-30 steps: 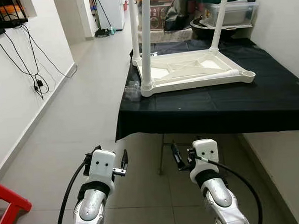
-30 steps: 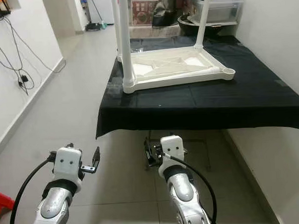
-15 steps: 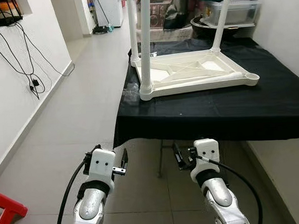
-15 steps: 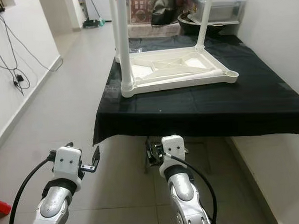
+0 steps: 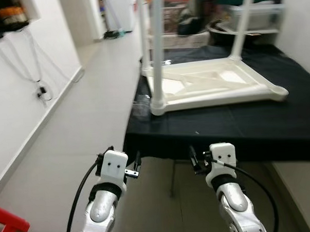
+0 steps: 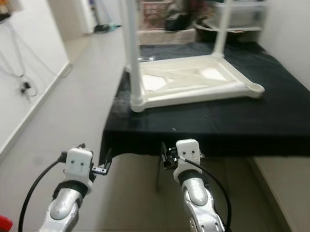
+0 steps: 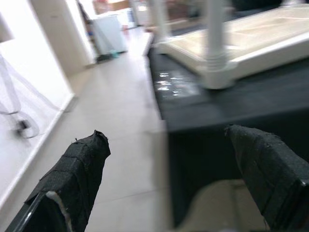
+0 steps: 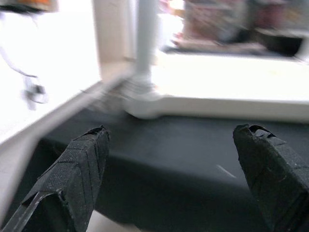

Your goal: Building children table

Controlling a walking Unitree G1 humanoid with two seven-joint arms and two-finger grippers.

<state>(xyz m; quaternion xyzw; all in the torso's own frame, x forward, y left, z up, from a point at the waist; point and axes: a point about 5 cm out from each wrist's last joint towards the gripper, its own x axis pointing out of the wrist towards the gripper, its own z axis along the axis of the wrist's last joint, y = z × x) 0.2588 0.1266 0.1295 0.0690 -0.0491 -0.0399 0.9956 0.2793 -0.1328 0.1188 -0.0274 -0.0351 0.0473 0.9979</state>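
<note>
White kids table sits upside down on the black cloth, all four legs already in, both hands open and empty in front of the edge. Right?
Not all four. The white kids table lies upside down on the black cloth, but the left eye view shows its near right corner socket without a leg; three legs stand. The left hand and right hand are open and empty near the edge.

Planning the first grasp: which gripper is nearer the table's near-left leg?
Neither clearly; the leg stands between the two grippers, about as far from each.
</note>
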